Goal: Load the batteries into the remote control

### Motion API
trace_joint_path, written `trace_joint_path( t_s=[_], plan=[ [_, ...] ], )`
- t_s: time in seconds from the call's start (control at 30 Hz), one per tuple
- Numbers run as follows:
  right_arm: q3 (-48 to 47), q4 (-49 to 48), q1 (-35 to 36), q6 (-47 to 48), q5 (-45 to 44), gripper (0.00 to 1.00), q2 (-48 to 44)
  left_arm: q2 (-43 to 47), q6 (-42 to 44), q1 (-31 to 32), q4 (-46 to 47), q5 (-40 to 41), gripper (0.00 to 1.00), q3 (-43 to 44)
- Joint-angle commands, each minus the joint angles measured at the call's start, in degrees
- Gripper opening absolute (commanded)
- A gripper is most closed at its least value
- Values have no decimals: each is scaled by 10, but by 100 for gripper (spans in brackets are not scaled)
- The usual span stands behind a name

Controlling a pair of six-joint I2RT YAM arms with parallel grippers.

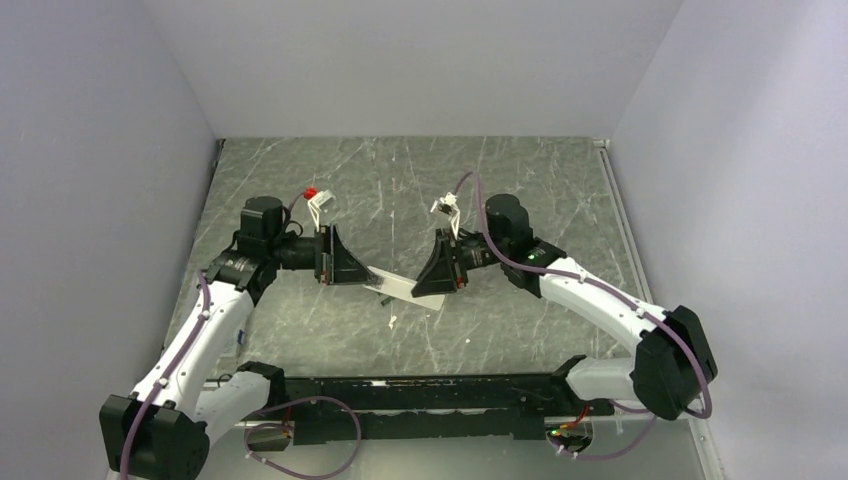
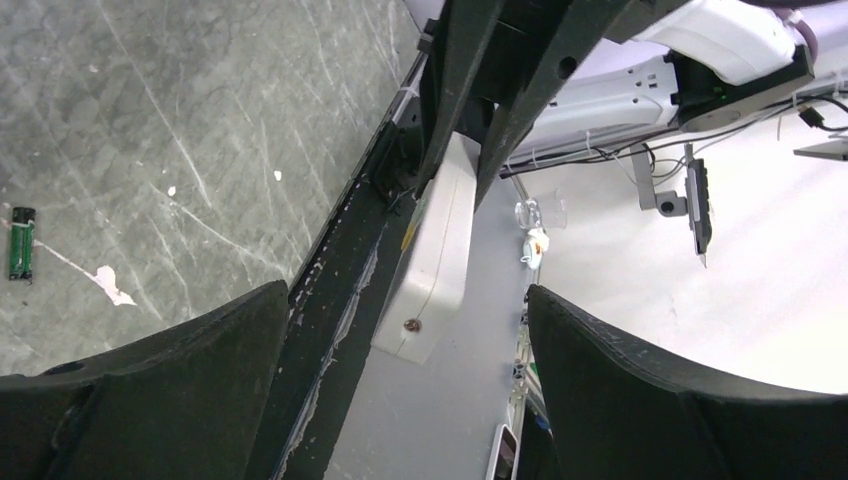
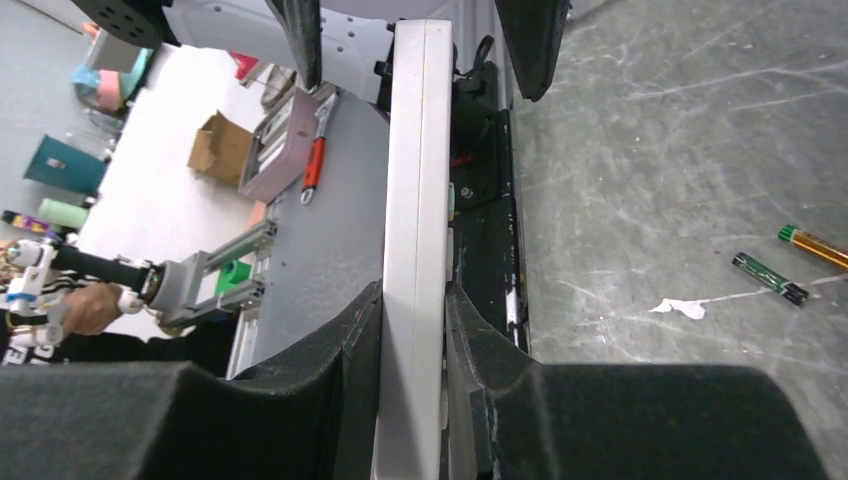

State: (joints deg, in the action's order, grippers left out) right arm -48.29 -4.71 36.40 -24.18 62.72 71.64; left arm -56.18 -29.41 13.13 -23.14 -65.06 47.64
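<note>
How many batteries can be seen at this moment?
2, both loose on the table: a dark green battery beside a white scrap, and an orange-gold battery near it, not touching. Any inside the remote control would be hidden.

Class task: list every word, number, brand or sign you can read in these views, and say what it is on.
No text is legible in any view.
Green battery: any print is too small to read.
Remote control: small yellow mark on its side, too blurred to read.
</note>
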Motion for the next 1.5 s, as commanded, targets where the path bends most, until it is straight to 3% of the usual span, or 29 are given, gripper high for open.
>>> trace_joint_path(
  t_s=[0.0,0.47,0.77,0.87,0.97,1.0,1.13,1.33,1.47],
  plan=[
    [-30,-104,-2,-75,51,0,16,19,-30,3,58,-42,93,-4],
    [-17,-238,-2,-220,56,0,65,28,-95,6,133,-65,69,-19],
    [-10,-272,-2,-249,55,0,75,32,-105,6,144,-66,44,-22],
    [-8,-274,-2,-251,55,0,77,33,-113,6,156,-65,35,-27],
    [-5,-274,-2,-250,56,0,77,32,-119,6,163,-61,3,-30],
    [-5,-270,-2,-248,56,0,77,31,-118,6,162,-59,0,-30],
    [-3,-261,-3,-242,54,3,77,35,-129,6,178,-54,0,-37],
    [-2,-221,-8,-213,32,29,55,43,-143,6,191,-36,0,-43],
    [10,-197,-27,-193,10,38,30,47,-147,6,192,-26,0,-49]
  ],
)
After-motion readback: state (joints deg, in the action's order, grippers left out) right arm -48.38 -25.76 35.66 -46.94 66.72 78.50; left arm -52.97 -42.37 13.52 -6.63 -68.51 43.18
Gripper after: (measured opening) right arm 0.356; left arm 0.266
